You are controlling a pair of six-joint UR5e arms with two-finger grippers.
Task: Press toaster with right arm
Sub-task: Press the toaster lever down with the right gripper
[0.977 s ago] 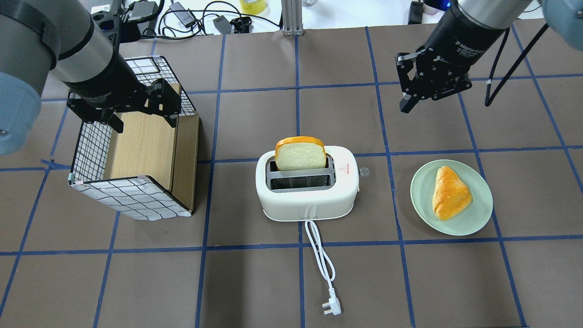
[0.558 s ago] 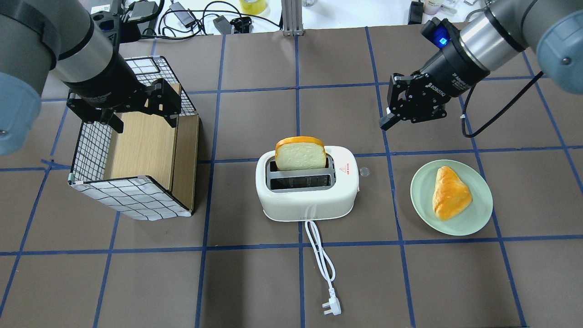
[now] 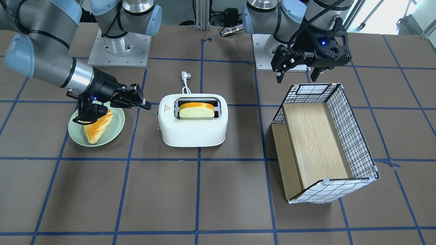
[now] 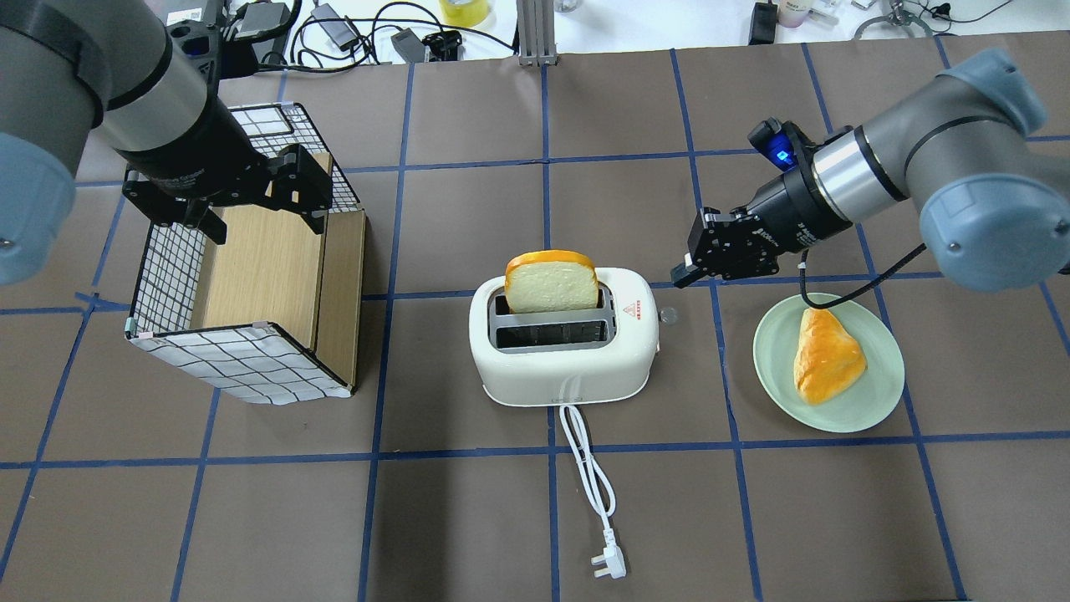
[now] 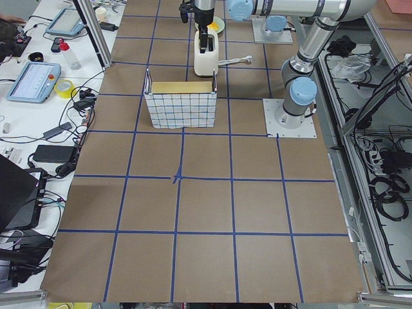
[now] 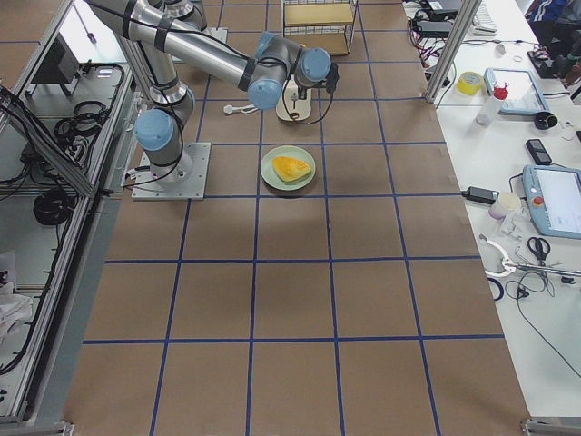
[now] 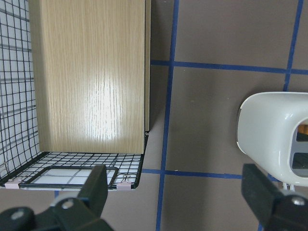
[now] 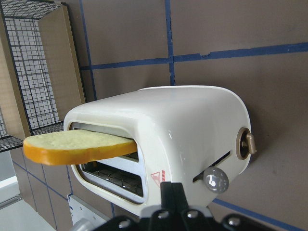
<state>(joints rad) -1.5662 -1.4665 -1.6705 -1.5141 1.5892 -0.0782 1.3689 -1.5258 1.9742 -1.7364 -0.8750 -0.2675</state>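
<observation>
The white toaster (image 4: 568, 359) stands mid-table with a bread slice (image 4: 552, 286) upright in its rear slot. Its side lever (image 4: 668, 316) juts from the end facing the right arm. The lever also shows in the right wrist view (image 8: 215, 179) and the front view (image 3: 154, 112). My right gripper (image 4: 681, 274) is shut and empty, tilted about halfway. Its tip points at the toaster's lever end, a short gap away and slightly behind the lever. In the right wrist view its fingers (image 8: 172, 192) are pressed together. My left gripper (image 4: 259, 207) is open and empty above the grid-patterned box (image 4: 251, 364).
A pale green plate (image 4: 773, 359) with a wedge-shaped pastry (image 4: 826, 355) sits just right of the toaster, under the right forearm. The white cord (image 4: 589, 472) and plug (image 4: 608, 567) trail toward the near edge. Cables and gear lie along the far edge.
My right arm has swung down and in from the back right. Its gripper turned from pointing down to tilted about halfway, and its tip came close to the toaster's lever end. The left arm has not moved.
</observation>
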